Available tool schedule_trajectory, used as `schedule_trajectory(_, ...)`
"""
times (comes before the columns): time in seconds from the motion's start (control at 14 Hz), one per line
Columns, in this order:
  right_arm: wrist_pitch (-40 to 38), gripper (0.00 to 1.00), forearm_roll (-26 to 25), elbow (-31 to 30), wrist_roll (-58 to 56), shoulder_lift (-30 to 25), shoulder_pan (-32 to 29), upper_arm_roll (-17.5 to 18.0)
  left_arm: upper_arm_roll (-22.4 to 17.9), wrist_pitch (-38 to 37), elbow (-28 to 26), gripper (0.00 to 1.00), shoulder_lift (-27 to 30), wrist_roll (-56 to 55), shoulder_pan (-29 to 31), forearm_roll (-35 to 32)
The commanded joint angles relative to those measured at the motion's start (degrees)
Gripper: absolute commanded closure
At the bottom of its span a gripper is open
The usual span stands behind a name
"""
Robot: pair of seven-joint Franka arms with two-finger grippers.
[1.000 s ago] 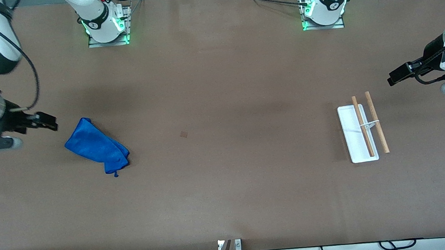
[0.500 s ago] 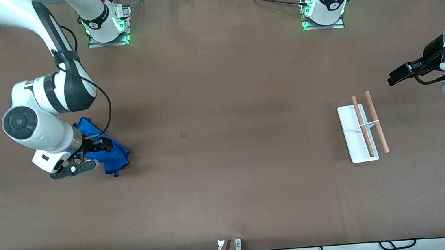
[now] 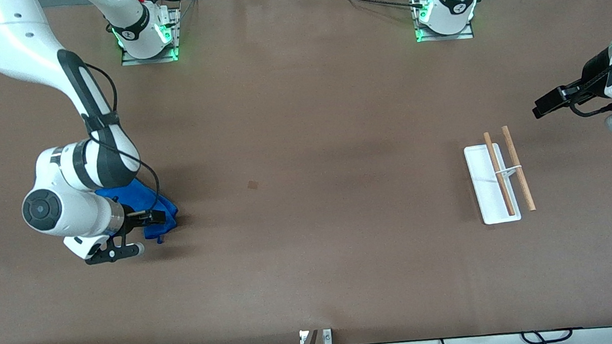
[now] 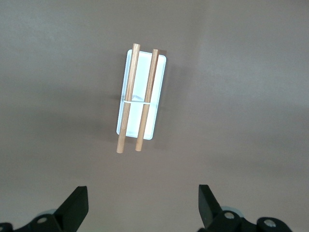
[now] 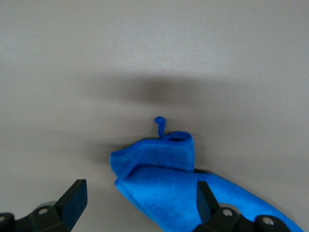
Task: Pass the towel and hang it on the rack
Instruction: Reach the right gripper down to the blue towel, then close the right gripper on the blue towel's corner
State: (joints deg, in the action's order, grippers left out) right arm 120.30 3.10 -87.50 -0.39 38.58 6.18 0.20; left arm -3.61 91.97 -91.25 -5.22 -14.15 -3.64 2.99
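The royal-blue towel (image 3: pixel 168 209) lies crumpled on the brown table toward the right arm's end, mostly hidden under the right arm. My right gripper (image 3: pixel 154 216) is open, low over the towel's end nearer the front camera. In the right wrist view the towel (image 5: pixel 164 159) lies between the spread fingers of the right gripper (image 5: pixel 140 195), its loop tag (image 5: pixel 159 122) sticking out. The rack (image 3: pixel 500 178), with a white base and two wooden rods, stands toward the left arm's end. My left gripper (image 3: pixel 542 106) waits open and empty, up beside the rack; the left wrist view shows the rack (image 4: pixel 140 104) past the left gripper (image 4: pixel 142 200).
A small dark mark (image 3: pixel 253 185) is on the table (image 3: pixel 323 237) between towel and rack. The arm bases (image 3: pixel 147 38) stand at the table's edge farthest from the front camera. Cables lie off the nearest edge.
My right arm has swung in from the table's end to the towel, then shifted toward its nearer corner and lower. The towel, rack and left arm have not moved.
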Motion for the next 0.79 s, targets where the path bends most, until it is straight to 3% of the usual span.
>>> schedule_trajectory(0.0, -1.38, 0.0, 1.47, 5.32, -0.75, 5.35, -0.82, 0.41, -0.26, -0.48, 0.64, 0.0, -0.15, 0.7, 0.13, 0.96)
schedule_trajectory(0.36, -3.49, 0.0, 5.59, 11.56, -1.45, 10.28, -3.01, 0.68, -0.26, -0.48, 0.64, 0.0, -0.23, 0.79, 0.13, 0.96)
schedule_trajectory(0.71, -4.1, 0.0, 9.11, 12.53, -5.06, 12.31, -4.16, 0.59, -0.43, -0.56, 0.64, 0.0, -0.23, 0.79, 0.13, 1.67)
